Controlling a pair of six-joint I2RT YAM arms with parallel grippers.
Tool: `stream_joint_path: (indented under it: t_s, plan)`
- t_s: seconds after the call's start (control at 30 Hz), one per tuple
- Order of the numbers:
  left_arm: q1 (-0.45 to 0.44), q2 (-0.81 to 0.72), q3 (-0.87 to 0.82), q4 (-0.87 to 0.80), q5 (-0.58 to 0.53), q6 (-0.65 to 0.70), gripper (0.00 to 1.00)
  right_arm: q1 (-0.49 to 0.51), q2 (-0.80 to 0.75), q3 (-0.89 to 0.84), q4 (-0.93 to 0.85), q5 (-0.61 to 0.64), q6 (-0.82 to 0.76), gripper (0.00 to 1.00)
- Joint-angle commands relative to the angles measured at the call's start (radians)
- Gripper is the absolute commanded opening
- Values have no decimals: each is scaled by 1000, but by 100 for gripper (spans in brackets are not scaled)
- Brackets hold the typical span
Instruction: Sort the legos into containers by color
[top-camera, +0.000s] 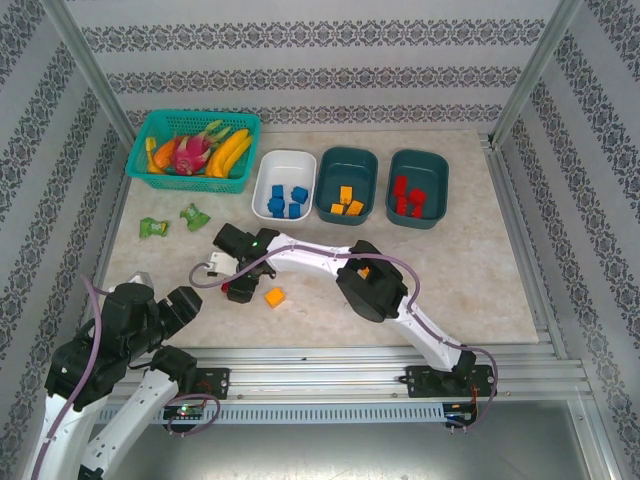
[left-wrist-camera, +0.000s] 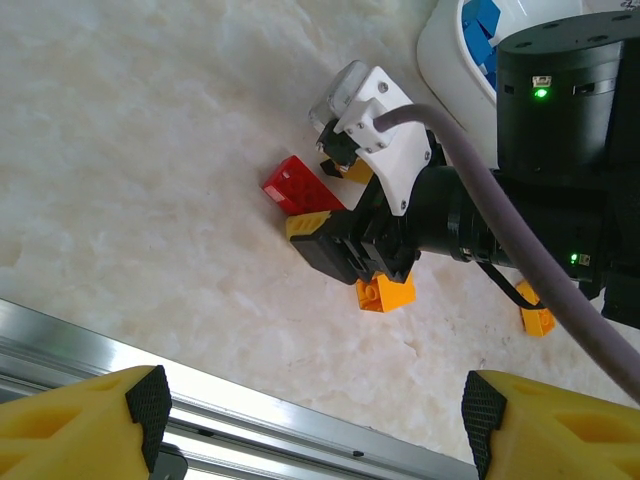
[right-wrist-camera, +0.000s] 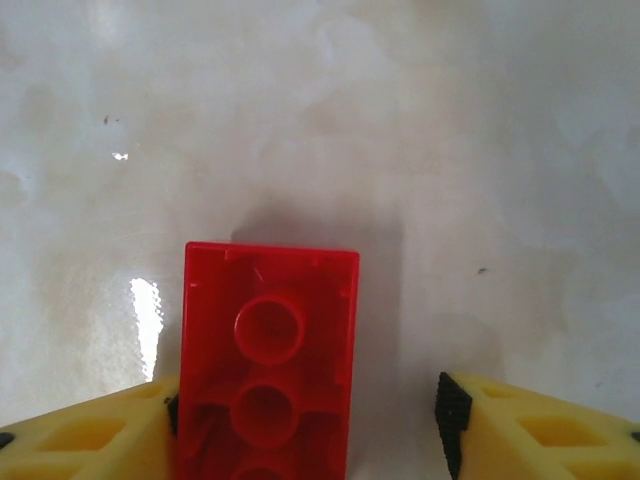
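**Camera stations, three views**

Top external: sat high behind the arm bases (top-camera: 440, 381) and faced down and forward. It was far from the red brick (left-wrist-camera: 298, 186) and took in the whole table (top-camera: 480, 290).
Left wrist: low, oblique, middle range from the brick.
Right wrist: directly above the brick, very close.
Both wrist views shared the brick and the surrounding table.

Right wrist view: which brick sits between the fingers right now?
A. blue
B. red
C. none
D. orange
B: a red brick lies between the right gripper's yellow fingers, touching one finger with a gap to the other.
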Motion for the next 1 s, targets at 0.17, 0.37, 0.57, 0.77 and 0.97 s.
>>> stream_joint_path:
  t_s: [0.17, 0.37, 0.57, 0.77, 0.97]
  plan:
    - [7, -12, 21, -32, -8, 13, 78, 19, 15, 48, -40, 23, 45, 33]
    - [7, -7, 11, 6, 12, 34, 78, 9, -87, 11, 5, 32, 81, 23]
    - [7, 113, 14, 168, 131, 122, 78, -69, -253, -83, 80, 10, 194, 22]
    - [4, 378, 52, 464, 265, 188, 78, -246, -486, -286, 150, 1, 323, 19]
    - [-70, 721, 217, 672, 312, 277, 78, -532, -684, -485, 149, 53, 475, 18]
